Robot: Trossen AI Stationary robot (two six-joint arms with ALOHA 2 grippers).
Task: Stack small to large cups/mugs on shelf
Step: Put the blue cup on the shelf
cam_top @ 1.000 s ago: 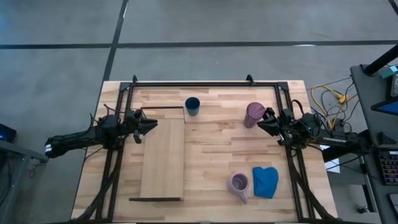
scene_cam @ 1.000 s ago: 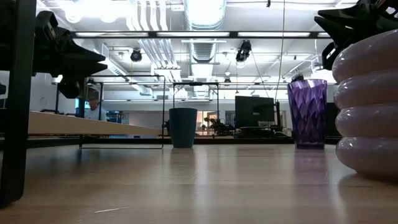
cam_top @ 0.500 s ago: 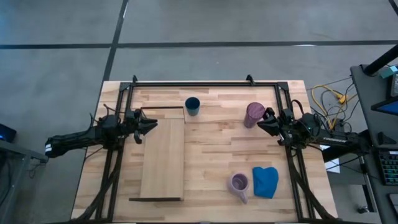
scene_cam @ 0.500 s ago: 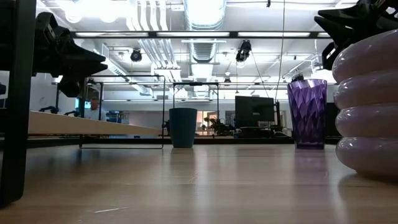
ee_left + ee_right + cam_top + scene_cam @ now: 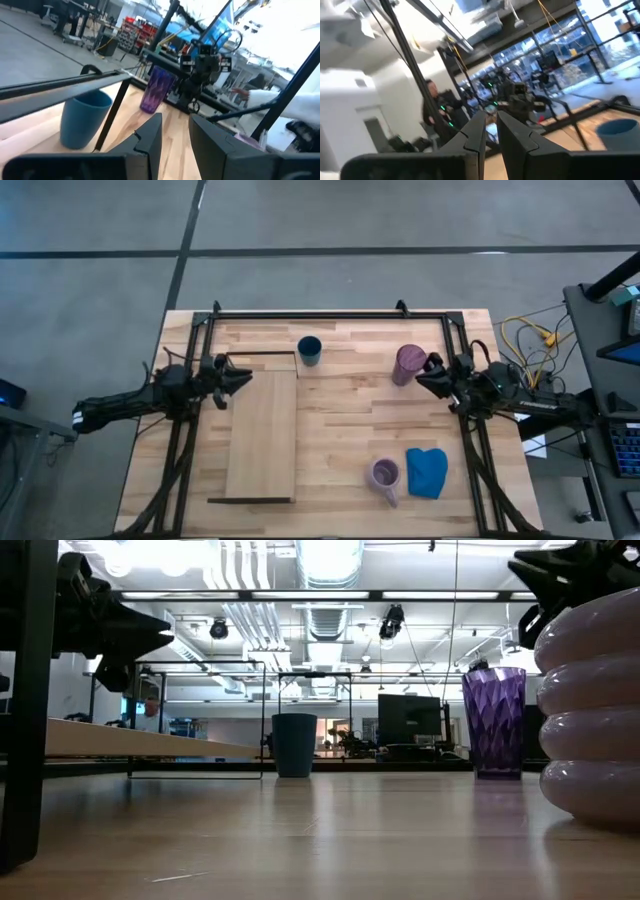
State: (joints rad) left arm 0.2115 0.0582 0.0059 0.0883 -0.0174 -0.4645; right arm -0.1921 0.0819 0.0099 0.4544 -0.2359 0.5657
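The small dark blue cup stands upright on the tabletop at the far middle, just past the shelf's far right corner. The dark purple tumbler stands upright at the far right. The pale lilac mug stands near the front right. The shelf, a light plank on thin dark brackets, stands lengthwise left of centre. My left gripper hovers empty at the shelf's far left corner, fingers close together. My right gripper hovers empty just right of the tumbler, fingers close together.
A bright blue cloth lies right of the mug. A dark metal frame runs along the table's far edge and down both sides. A person shows in the room beyond. Bare tabletop lies between shelf and tumbler.
My right gripper has risen slightly beside the tumbler. The cups, the mug and the shelf have stayed where they were.
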